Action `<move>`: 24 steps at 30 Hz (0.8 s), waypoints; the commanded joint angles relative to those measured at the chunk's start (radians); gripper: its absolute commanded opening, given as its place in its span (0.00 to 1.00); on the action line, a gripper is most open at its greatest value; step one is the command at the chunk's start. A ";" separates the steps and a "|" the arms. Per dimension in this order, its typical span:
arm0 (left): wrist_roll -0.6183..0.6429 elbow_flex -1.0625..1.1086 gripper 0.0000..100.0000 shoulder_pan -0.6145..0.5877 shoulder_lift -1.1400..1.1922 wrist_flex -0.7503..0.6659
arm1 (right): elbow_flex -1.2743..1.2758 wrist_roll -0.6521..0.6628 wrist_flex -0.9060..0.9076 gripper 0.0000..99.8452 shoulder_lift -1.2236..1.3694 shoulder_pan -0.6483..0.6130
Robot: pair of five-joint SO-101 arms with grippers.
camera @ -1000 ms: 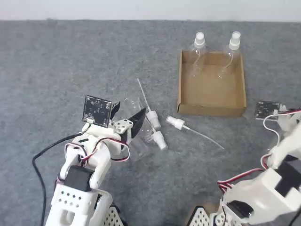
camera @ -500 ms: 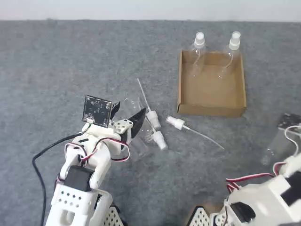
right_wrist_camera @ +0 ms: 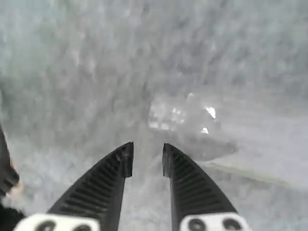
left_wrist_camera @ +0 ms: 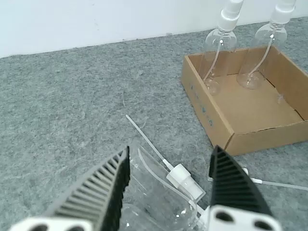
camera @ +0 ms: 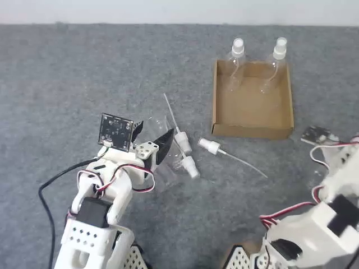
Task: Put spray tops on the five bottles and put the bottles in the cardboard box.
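At 8 o'clock on the table my left gripper point(left_wrist_camera: 171, 153) has its jaws wide apart over the lying bottles point(left_wrist_camera: 154, 204), and it grips nothing. A loose top point(camera: 210, 145) lies in the middle, at 7 o'clock from the box point(camera: 252, 131), where a capped pair point(camera: 234, 70) stands. At 4 o'clock the right gripper point(right_wrist_camera: 147, 150), fingers slightly apart and empty, points at a clear bottle point(right_wrist_camera: 185, 127). I judge the step is to fetch this bottle. Next I must widen, descend and close on it.

Grey felt-like mat point(camera: 84, 67) spread under everything, fibrous nap noted throughout, pale wall point(camera: 168, 11) seen along far edge, straight seam formed where both meet.
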 commanded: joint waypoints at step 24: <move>0.006 -0.010 0.25 -0.003 -0.018 -0.032 | -0.446 -0.164 0.151 0.19 -0.058 -0.225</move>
